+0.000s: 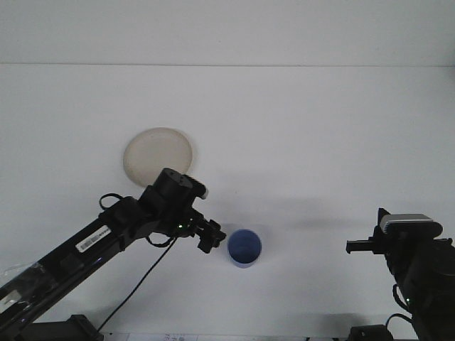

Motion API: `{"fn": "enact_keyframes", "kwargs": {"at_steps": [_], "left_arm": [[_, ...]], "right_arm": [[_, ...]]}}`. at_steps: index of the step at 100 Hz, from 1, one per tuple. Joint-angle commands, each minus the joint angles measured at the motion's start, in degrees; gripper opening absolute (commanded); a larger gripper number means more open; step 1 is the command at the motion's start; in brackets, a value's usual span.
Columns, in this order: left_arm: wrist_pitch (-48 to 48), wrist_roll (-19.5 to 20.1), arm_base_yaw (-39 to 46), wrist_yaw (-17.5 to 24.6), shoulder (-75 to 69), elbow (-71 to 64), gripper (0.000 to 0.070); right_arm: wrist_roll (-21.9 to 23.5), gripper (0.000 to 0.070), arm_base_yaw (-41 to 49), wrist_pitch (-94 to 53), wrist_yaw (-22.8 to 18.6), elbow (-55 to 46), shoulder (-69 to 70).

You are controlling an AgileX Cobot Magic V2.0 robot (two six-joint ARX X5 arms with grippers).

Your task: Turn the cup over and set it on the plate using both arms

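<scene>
Front view — the blue cup [244, 248] stood on the white table [320, 135], well apart from the cream plate [156, 154]. The left gripper [211, 238] lay just beside the cup; whether its pincer was apart or together could not be told. The right gripper [353, 246] — equally unreadable — sat near the table's right edge.

A white counter [306, 128] is seen filling nearly the whole front view, plain and unmarked across its surface. Soft grey shadows are cast on it in a faint band across the middle and along the near edge. A straight horizontal line is formed where the counter is met by a white wall [227, 32] at the back. A thin black cable [135, 295] is seen trailing down over the counter toward the near left edge, where it passes out of sight.
</scene>
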Motion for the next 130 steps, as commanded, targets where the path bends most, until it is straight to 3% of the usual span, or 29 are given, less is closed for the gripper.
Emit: {"fn": "enact_keyframes", "kwargs": {"at_steps": [1, 53, 60, 72, 89, 107, 130], "left_arm": [[0.70, 0.09, -1.57, 0.26, 2.08, 2.71, 0.0398], [0.85, 2.03, -7.91, -10.12, 13.57, 6.64, 0.0382], [1.18, 2.34, -7.93, -10.14, 14.45, 6.64, 0.0313], [2.27, 3.30, -8.52, -10.12, 14.82, 6.64, 0.0000], [-0.74, 3.32, -8.24, -10.75, 14.78, 9.31, 0.0009], [-7.43, 5.31, -4.28, -20.35, 14.78, 18.16, 0.0009], [-7.41, 6.60, 8.61, -27.76, 14.82, 25.86, 0.0009]], "right_arm": [[0.66, 0.0000, 0.04, 0.68, 0.02, 0.66, 0.28], [0.66, 0.0000, 0.04, 0.66, 0.02, 0.66, 0.28], [0.66, 0.0000, 0.04, 0.66, 0.02, 0.66, 0.28], [0.66, 0.0000, 0.04, 0.63, 0.02, 0.66, 0.28], [0.66, 0.0000, 0.04, 0.63, 0.02, 0.68, 0.28], [0.66, 0.0000, 0.04, 0.59, 0.02, 0.66, 0.28], [0.66, 0.0000, 0.04, 0.61, 0.02, 0.66, 0.28]]}}
